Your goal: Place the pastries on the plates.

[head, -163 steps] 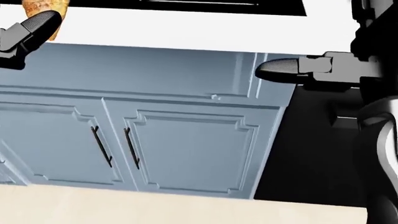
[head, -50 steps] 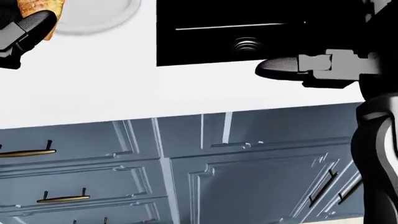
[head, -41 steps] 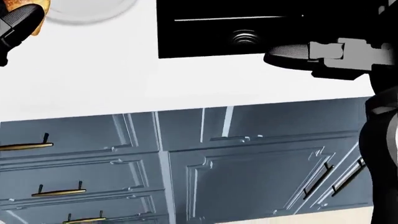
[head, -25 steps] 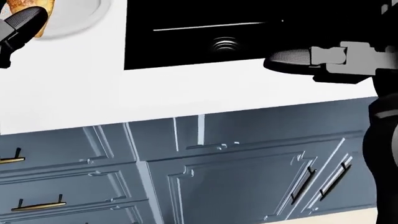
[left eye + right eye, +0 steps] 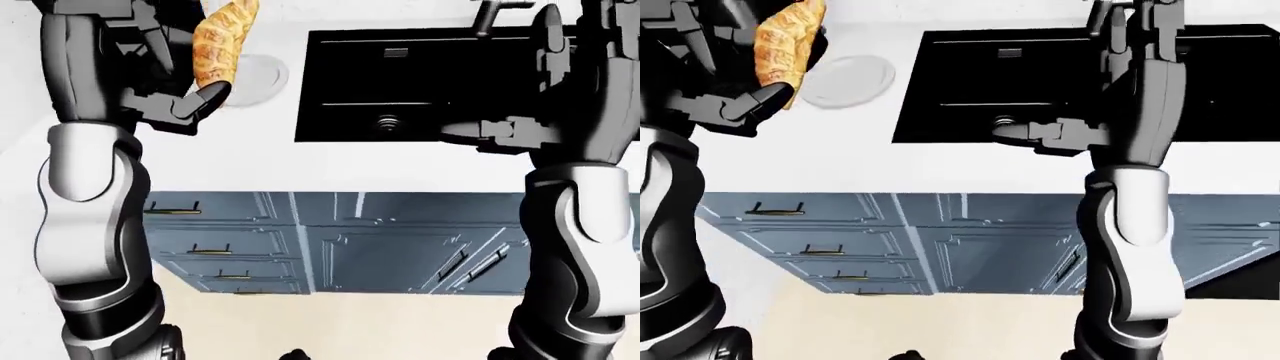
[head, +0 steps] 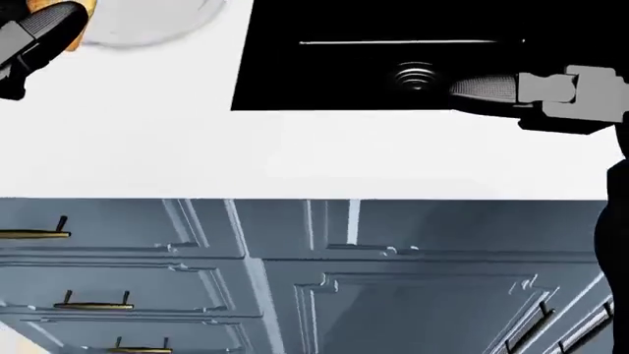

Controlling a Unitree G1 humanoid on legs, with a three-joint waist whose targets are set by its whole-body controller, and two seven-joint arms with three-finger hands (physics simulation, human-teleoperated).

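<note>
A golden, croissant-like pastry [image 5: 224,41] stands upright in my left hand [image 5: 186,73], whose fingers are closed round its lower part. It hangs over the white counter, just left of a round white plate [image 5: 846,79]. In the head view only a sliver of the pastry [image 6: 86,7] shows at the top left, beside the plate [image 6: 162,23]. My right hand [image 5: 1032,133] floats over the near edge of the black sink, fingers stretched out and holding nothing.
The black sink [image 5: 430,75] is sunk into the white counter [image 6: 295,155], with a faucet [image 5: 487,15] at its far rim. Blue-grey cabinet doors and drawers [image 6: 295,280] with brass and dark handles lie below the counter edge. Beige floor [image 5: 340,322] is underneath.
The whole picture has shifted and levelled, so the camera moved: the sink and plate now lie further right in the head view. The pastry stays in my left hand.
</note>
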